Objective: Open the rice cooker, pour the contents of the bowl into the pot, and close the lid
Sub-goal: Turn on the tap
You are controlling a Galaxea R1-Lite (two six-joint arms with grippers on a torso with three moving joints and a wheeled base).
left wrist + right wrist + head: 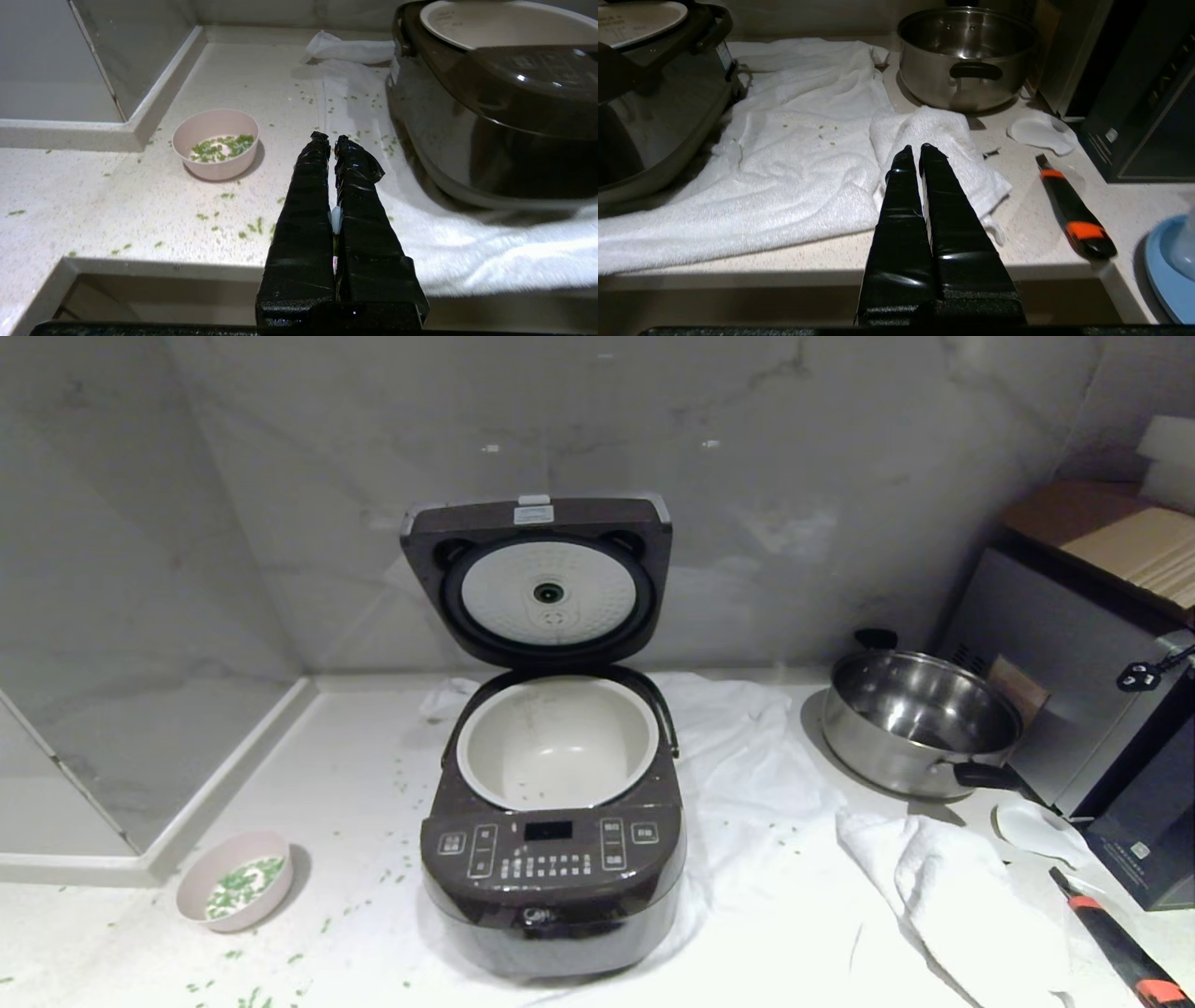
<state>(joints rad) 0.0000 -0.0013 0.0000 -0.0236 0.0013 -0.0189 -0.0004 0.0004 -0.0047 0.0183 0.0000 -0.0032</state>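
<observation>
Marble-look walls back a pale speckled counter (327,765). Head view: the rice cooker (553,859) sits centre on a white towel (747,775), probably laid down to catch spills. The lid (540,581) stands hinged up, dimpled plate facing forward. The pot (556,739) is exposed and nearly bare, a few green specks at its bottom. The bowl (235,879) stands well apart on the robot's left, the contents of the bowl (245,885) a thin green layer inside. More green bits lie scattered on the counter around it. A steel pan (920,721) sits far right, no part of this job. Neither arm shows here.

Left wrist view: left gripper (331,139) hangs off the counter's front edge, jaws clenched on something small, with the bowl (216,143) ahead and the cooker (495,116) to one side.

Right wrist view: right gripper (914,150) is clenched but empty, over the towel's edge (938,135), near an orange-and-black tool (1073,211).

Judgement: opening is done; pouring and closing remain. The bowl's side suits the left arm.
</observation>
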